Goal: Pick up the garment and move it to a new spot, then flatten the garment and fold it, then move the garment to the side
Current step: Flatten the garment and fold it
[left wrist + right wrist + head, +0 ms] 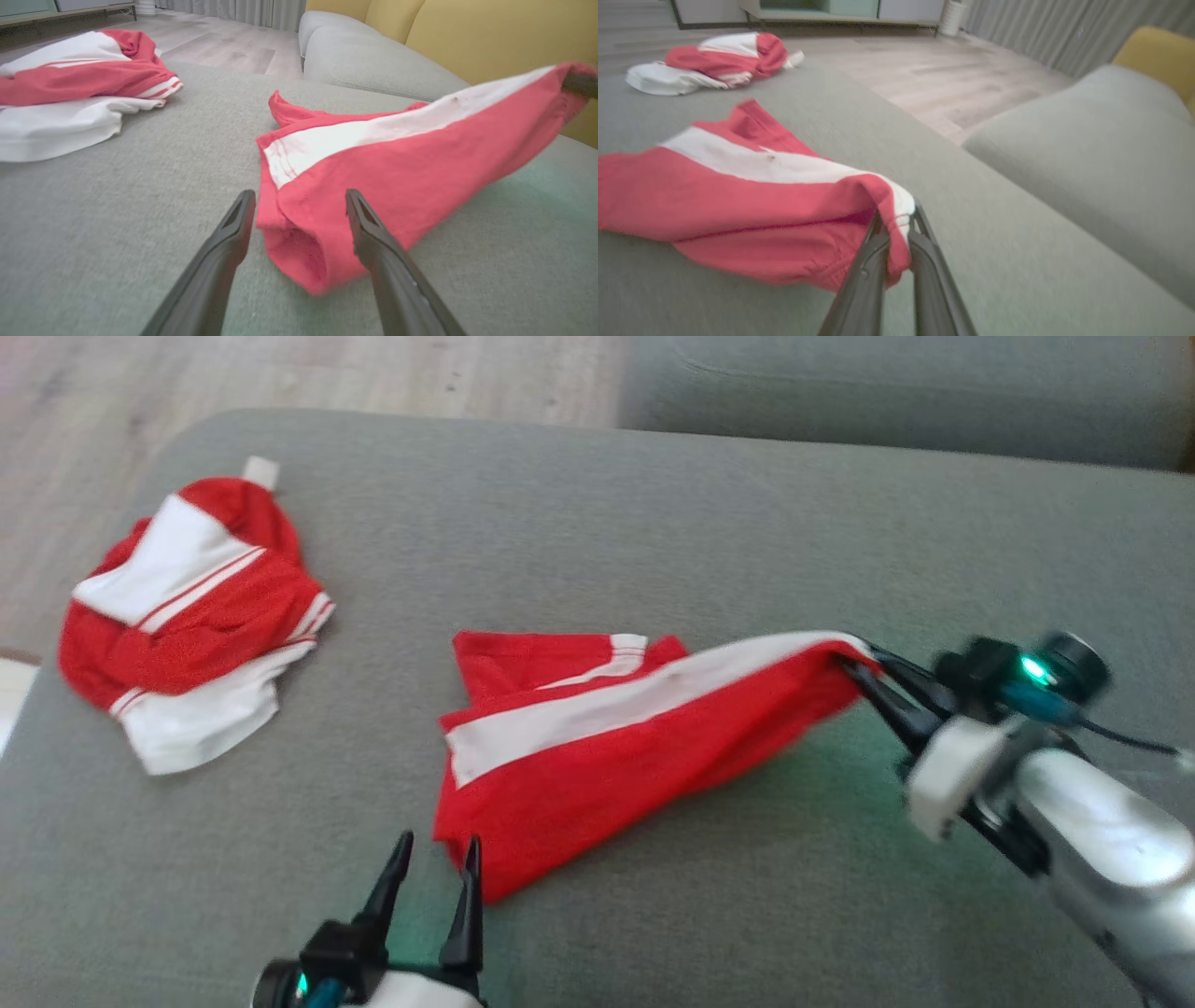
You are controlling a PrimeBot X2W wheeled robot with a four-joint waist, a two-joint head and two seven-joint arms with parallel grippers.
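Observation:
The garment [607, 747] is red with a long white panel and lies stretched across the middle of the grey sofa seat [653, 523]. My right gripper [845, 663] is shut on its right end, which is lifted slightly off the seat; in the right wrist view the red and white cloth [738, 200] is pinched between the gripper [896, 219] fingers. My left gripper [439, 845] is open at the garment's near left corner. In the left wrist view that corner [397, 172] lies between the spread gripper [299, 196] fingers, not gripped.
A second red-and-white garment [187, 616] with striped trim lies crumpled at the seat's far left, near the edge. Wooden floor [280, 373] lies beyond the seat. Another grey cushion [887, 392] runs along the back right, with yellow cushions [490, 32] behind it.

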